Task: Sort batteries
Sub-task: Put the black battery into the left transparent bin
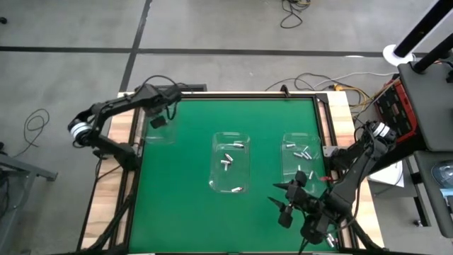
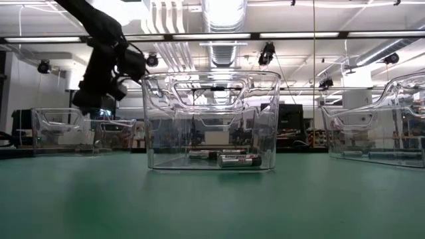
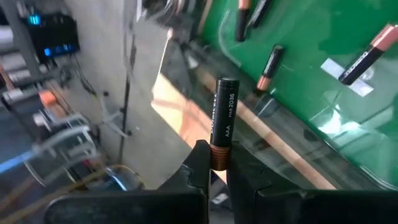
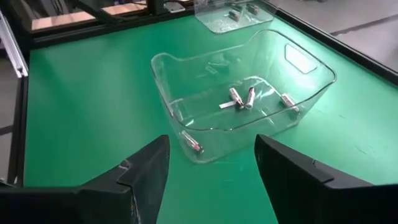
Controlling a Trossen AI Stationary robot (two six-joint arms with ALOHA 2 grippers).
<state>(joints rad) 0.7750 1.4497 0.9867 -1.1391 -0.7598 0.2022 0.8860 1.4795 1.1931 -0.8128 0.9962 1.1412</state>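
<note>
The left gripper (image 3: 216, 167) pinches one battery (image 3: 222, 121) (standing up) over the far left bin (image 1: 157, 130). The right gripper (image 4: 211, 171) waits, fingers spread, near the middle bin (image 4: 249, 99).

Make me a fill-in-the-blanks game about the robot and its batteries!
1. The left gripper is shut on one ____.
2. The right gripper has its fingers ____.
3. The table top is the colour ____.
4. The middle bin is made of clear ____.

Missing words: battery; open; green; plastic
</note>
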